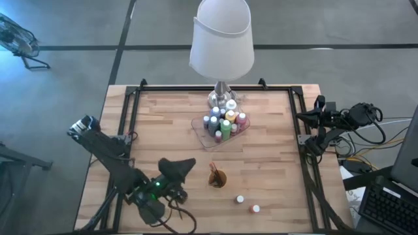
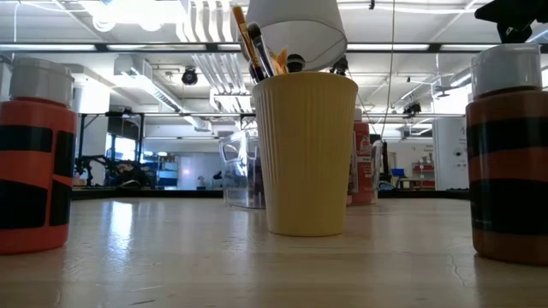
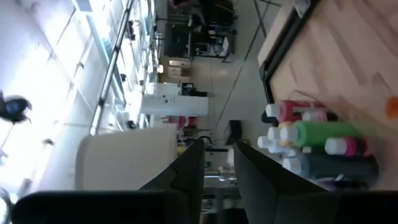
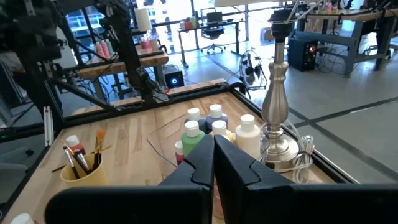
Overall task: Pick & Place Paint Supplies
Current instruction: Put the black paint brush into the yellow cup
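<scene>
Wooden table (image 1: 170, 124) carried a lamp (image 1: 222, 39) behind the bottles (image 1: 225, 121) at frame centre; left gripper (image 1: 177, 166) slightly open — holding nothing; right gripper (image 1: 318, 104) closed.

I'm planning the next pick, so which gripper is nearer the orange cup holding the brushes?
Left. The left gripper hovers high up, to the left of the orange cup, over the table's front-left part. The right gripper waits shut at the table's right edge, farther from the cup.
</scene>
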You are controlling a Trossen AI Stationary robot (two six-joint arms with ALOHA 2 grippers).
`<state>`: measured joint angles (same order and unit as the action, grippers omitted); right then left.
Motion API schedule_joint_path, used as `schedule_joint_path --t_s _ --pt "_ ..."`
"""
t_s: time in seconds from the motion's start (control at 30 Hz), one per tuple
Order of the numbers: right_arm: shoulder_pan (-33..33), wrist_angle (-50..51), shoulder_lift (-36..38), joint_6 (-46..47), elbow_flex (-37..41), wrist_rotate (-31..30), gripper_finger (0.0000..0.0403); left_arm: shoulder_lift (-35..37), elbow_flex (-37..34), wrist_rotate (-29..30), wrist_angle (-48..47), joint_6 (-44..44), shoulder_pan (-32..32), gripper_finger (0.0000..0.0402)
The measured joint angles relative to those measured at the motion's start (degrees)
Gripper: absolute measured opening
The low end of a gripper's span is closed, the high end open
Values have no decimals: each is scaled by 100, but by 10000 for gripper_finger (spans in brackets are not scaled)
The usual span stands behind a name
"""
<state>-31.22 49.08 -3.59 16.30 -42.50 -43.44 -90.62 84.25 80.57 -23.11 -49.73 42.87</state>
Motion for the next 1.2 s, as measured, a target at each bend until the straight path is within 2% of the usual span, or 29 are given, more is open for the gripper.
schedule_joint_path --t_s 0.1,0.23,0.37,0.47,0.63,0.7,0.9,1.2 --pt "0 0 1 1 0 -1 8 198 0 -311 -18 426 1 92" --pt "0 0 -1 -1 0 -2 8 561 -2 -1194 -157 954 -87 92" --pt "-1 0 -1 1 0 -1 8 1002 -7 -1798 -565 1782 -235 92" --pt "0 0 0 1 0 -1 8 1368 -7 -2307 -1281 2806 -402 92" --pt "-1 0 0 0 0 0 8 1818 -7 -3597 -2927 5198 -872 92" --pt "0 0 1 1 0 -2 8 1865 -10 -3999 -3630 5851 -1047 92" --pt "-1 0 0 1 0 0 8 1819 -312 -4405 -4898 6529 -1165 92" --pt "0 0 1 1 0 -2 8 1789 -1505 -5360 -5063 6573 -1159 92"
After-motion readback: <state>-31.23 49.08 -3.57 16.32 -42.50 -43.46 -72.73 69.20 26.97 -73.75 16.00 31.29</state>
